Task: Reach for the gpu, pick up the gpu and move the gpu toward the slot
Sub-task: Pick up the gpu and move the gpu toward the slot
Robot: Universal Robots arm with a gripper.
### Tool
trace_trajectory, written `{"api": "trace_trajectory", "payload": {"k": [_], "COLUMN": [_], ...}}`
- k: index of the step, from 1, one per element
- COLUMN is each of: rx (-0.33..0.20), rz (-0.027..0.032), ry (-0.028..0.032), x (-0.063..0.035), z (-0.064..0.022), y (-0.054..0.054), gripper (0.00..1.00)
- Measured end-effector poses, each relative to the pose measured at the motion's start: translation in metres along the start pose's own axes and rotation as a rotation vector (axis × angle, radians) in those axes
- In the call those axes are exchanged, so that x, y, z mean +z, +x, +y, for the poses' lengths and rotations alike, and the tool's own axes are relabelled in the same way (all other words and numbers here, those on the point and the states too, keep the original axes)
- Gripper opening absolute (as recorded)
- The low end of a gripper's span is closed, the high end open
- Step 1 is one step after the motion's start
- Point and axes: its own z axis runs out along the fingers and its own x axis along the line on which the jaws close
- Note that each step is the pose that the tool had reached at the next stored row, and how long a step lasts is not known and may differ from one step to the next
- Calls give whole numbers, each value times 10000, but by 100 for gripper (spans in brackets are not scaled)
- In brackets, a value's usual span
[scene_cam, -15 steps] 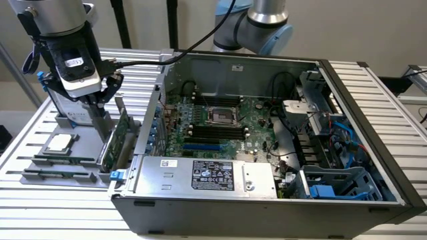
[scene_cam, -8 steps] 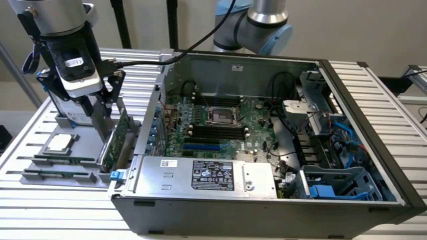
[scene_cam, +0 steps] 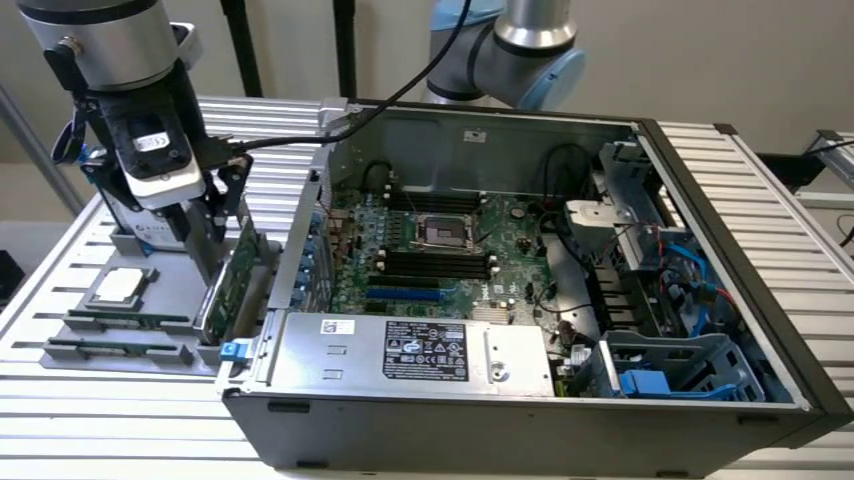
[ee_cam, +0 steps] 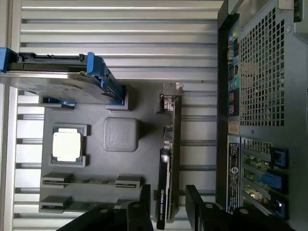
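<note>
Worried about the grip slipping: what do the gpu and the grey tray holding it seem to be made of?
The gpu looks like a matte green circuit board, probably fibreglass laminate; its end bracket is shiny silver, seemingly bare sheet metal. The grey tray is uniformly matte with rounded moulded shapes, likely plastic, possibly printed.

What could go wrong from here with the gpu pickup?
The open gripper straddles just one end of the gpu, so the card may tilt once lifted. It stands on edge in the grey holder, close beside the computer case; a skewed lift could jam it there or knock the case wall.
</note>
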Motion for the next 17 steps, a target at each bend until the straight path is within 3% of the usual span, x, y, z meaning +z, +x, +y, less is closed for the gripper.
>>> {"api": "trace_trajectory", "payload": {"k": [17], "rx": [317], "rz": [-12], "ry": [0], "x": [311], "z": [-11], "y": [0], "gripper": [42]}}
